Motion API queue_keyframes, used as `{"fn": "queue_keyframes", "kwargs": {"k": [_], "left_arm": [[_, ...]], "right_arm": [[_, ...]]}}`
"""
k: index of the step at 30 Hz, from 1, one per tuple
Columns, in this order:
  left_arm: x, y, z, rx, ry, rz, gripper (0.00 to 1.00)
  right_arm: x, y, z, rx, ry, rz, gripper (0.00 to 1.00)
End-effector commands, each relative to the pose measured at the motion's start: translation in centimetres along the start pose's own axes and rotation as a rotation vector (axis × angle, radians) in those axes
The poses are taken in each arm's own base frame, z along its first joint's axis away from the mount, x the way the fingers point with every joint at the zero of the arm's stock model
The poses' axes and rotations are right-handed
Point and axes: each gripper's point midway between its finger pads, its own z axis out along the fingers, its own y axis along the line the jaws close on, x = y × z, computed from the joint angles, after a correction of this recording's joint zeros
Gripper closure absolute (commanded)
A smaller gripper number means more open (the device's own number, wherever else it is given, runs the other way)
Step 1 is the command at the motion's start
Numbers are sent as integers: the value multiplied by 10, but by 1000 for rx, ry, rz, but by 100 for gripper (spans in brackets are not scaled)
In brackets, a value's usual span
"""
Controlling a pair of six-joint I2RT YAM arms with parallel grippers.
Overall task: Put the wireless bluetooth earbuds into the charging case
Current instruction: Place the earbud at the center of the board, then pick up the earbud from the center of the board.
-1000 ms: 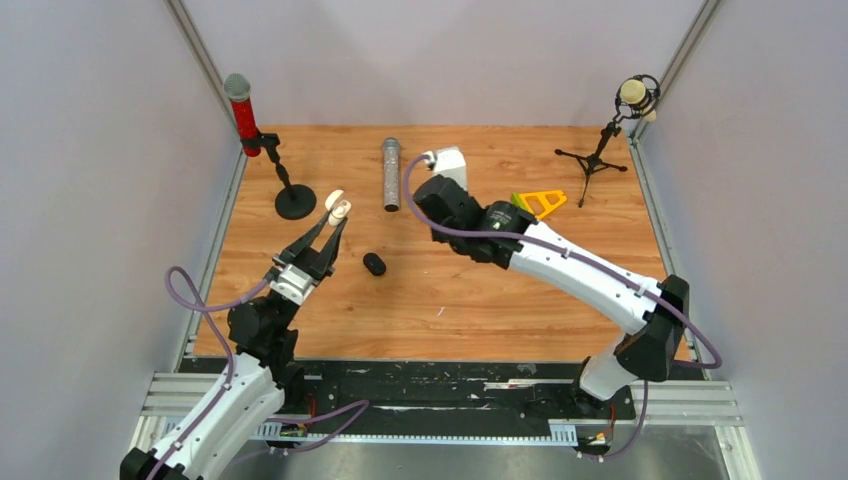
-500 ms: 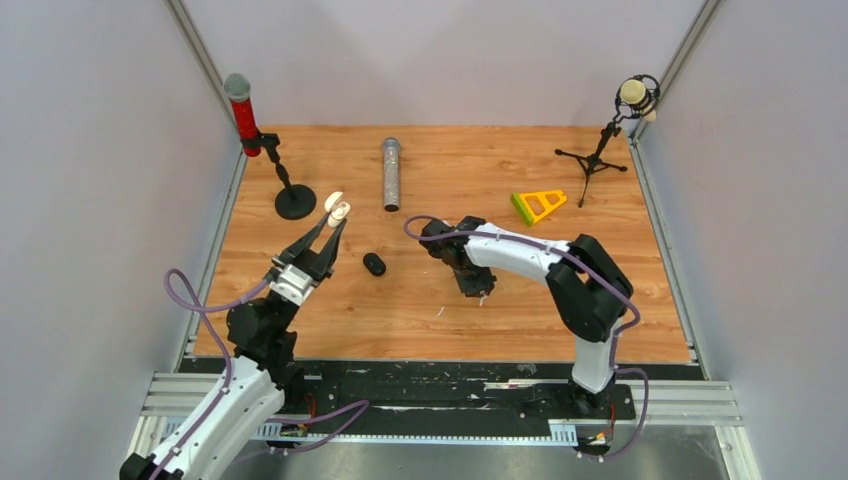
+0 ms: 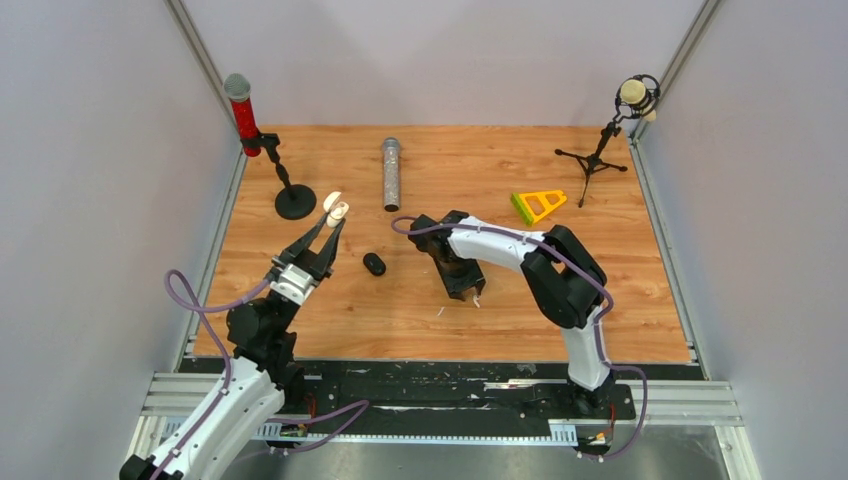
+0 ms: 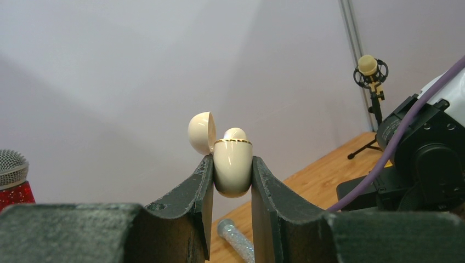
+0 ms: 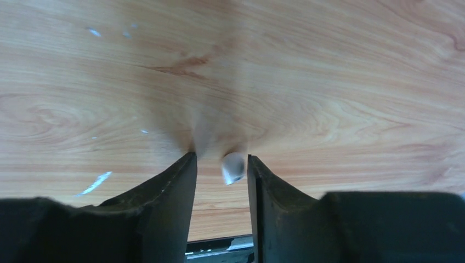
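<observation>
My left gripper [image 3: 334, 222] is raised above the table's left side and shut on a cream charging case [image 3: 339, 210] with its lid open. In the left wrist view the case [image 4: 232, 170] sits upright between the fingers, with the lid [image 4: 199, 132] tipped left and a cream earbud [image 4: 234, 133] poking out of the top. My right gripper [image 3: 468, 292] points down at the middle of the table. Its jaws are open around a small white earbud [image 5: 232, 167] that lies close to the right finger [image 5: 263, 186]. A black case [image 3: 374, 264] lies between the arms.
A red microphone [image 3: 240, 105] on a round stand is at the back left, and a silver glitter microphone [image 3: 390, 175] lies at the back middle. A green and yellow triangle [image 3: 537, 205] and a tripod microphone [image 3: 634, 97] are at the back right. A white scrap sliver [image 5: 94, 183] lies near my right gripper.
My right arm has swung back from the far middle of the table and come down to the table's middle, over the white earbud. My left gripper and its case have not moved.
</observation>
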Motion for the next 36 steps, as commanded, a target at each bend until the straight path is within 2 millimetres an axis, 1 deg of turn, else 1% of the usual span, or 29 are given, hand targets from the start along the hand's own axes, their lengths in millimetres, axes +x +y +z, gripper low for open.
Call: {"fn": "queue_keyframes", "kwargs": {"k": [1,3,5,9,10,12,13,14,15,16,18,21,26,30,33,36], "left_arm": [[-19,10,7,-26,-51,36,100],[-20,10,8,-22,-52,36,100],[-18,9,8,-20,-49,34,100],[-18,9,8,-17,-45,34,100],[-17,8,9,-16,-44,33,100],[-18,8,9,-15,-45,33,100],[-18,8,9,-15,-45,31,100],[-18,8,9,-14,-46,31,100],[-17,8,9,-15,-45,31,100],[-18,9,9,-17,-46,33,100],[-18,9,8,-17,-46,31,100],[-18,8,8,-15,-46,27,100],[-19,8,9,-13,-47,31,100],[-19,8,8,-14,-45,30,100],[-18,8,8,-14,-42,29,100],[-17,7,8,-10,-40,27,100]], "right_arm": [[-14,33,-7,-112,-24,-22,55],[-22,39,-16,-142,-47,-16,52],[-32,40,-32,-167,-92,6,51],[-55,33,-83,-259,-248,84,51],[-58,29,-92,-299,-275,105,52],[-53,22,-100,-391,-281,150,58],[-49,15,-94,-415,-266,181,63],[-38,12,-87,-449,-225,205,69],[-32,6,-79,-460,-199,235,74],[-28,-1,-70,-469,-182,264,78],[-18,-6,-57,-510,-159,306,81],[-20,-14,-48,-520,-174,344,86],[-21,1,-35,-583,-146,316,90],[-18,0,-24,-558,-134,319,91],[-13,-2,-15,-534,-118,318,91],[-9,1,-7,-537,-100,314,92]]}}
